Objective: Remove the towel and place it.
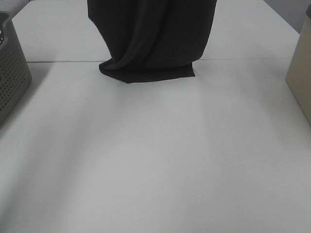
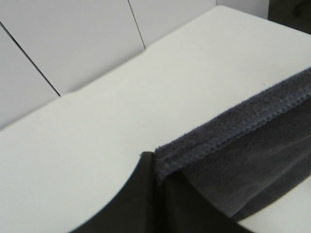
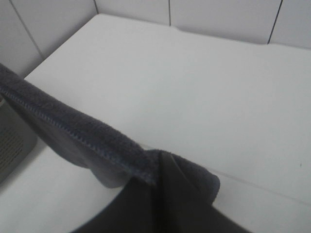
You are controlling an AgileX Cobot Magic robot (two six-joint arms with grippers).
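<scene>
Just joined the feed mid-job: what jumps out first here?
A dark towel hangs down from above the frame, its lower end bunched on the far middle of the white table. The left gripper and the right gripper each pinch its hemmed edge, as the wrist views show. A grey perforated basket sits at the high view's left edge.
</scene>
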